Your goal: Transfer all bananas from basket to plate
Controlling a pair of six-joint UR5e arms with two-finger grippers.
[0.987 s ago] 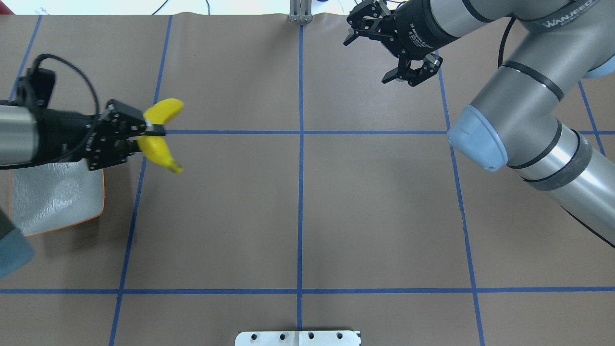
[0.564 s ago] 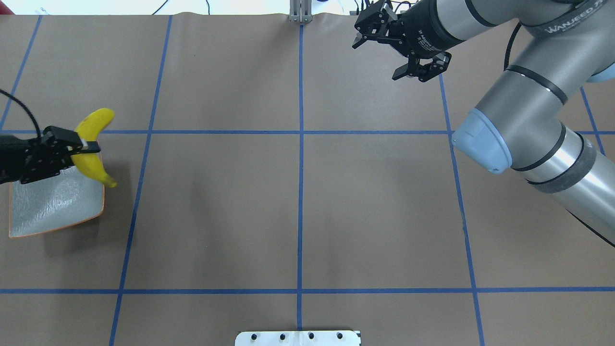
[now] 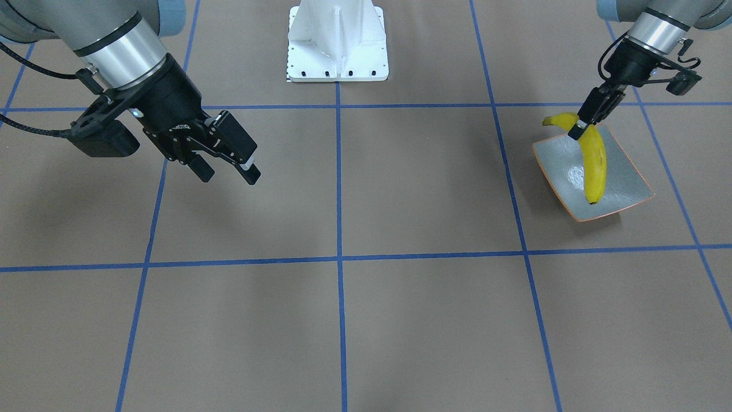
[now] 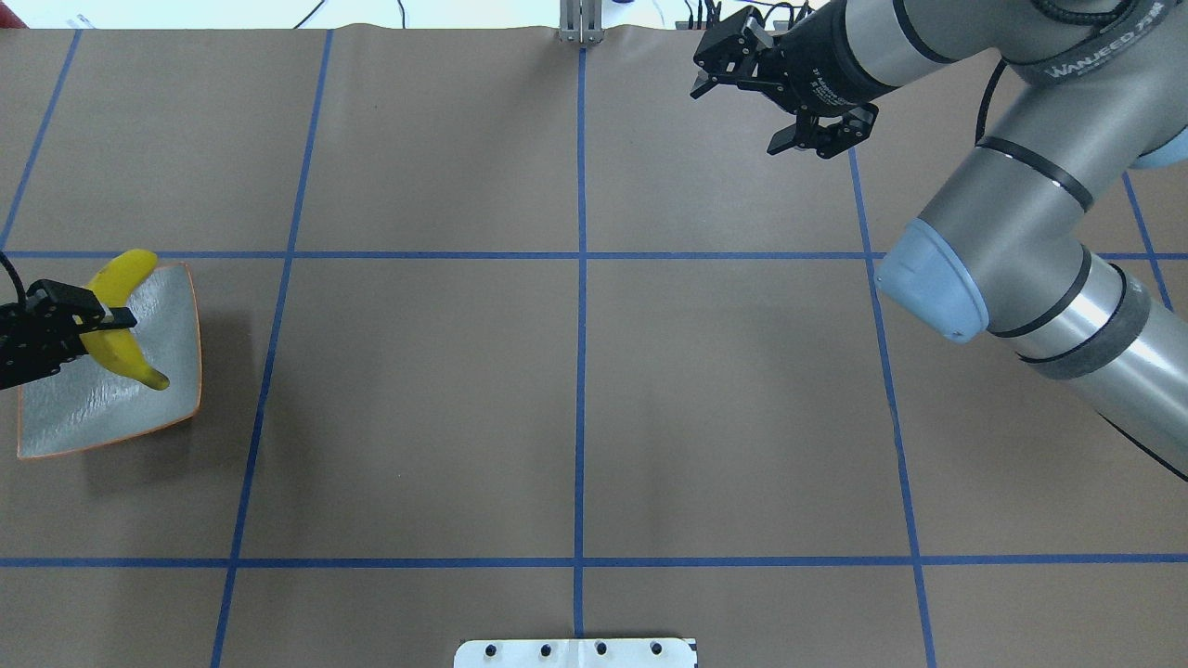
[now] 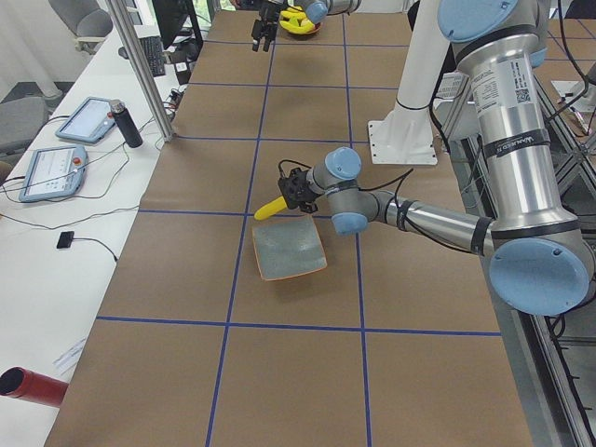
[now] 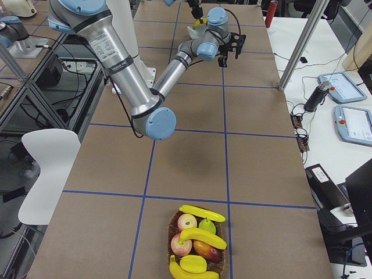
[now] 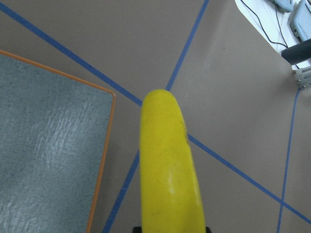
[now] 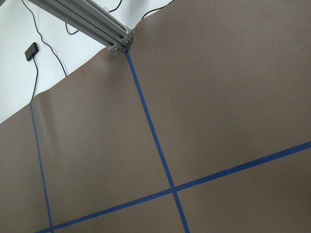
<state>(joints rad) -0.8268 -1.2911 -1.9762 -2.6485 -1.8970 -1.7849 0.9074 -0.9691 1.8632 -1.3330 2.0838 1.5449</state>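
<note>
My left gripper (image 4: 104,317) is shut on a yellow banana (image 4: 123,320), gripping it near one end (image 3: 577,130). The banana (image 3: 595,166) hangs tilted over the grey-green plate (image 3: 626,186), which lies on the table's left side (image 4: 172,390). The left wrist view shows the banana (image 7: 167,165) beside the plate's corner (image 7: 48,145). Nothing lies on the plate. The basket (image 6: 170,229) stands at the table's right end with three bananas (image 6: 203,237) in it. My right gripper (image 4: 738,116) hovers open and empty above the far right of the table (image 3: 227,171).
Apples and a pear (image 6: 207,225) share the basket. The white robot base (image 3: 337,40) sits at the near middle edge. An aluminium post (image 4: 580,23) stands at the far edge. Tablets and cables lie on a side table (image 5: 65,140) beyond it.
My left gripper has carried the banana leftwards, from right of the plate to over it. The right gripper has drifted slightly right and farther away, still open.
</note>
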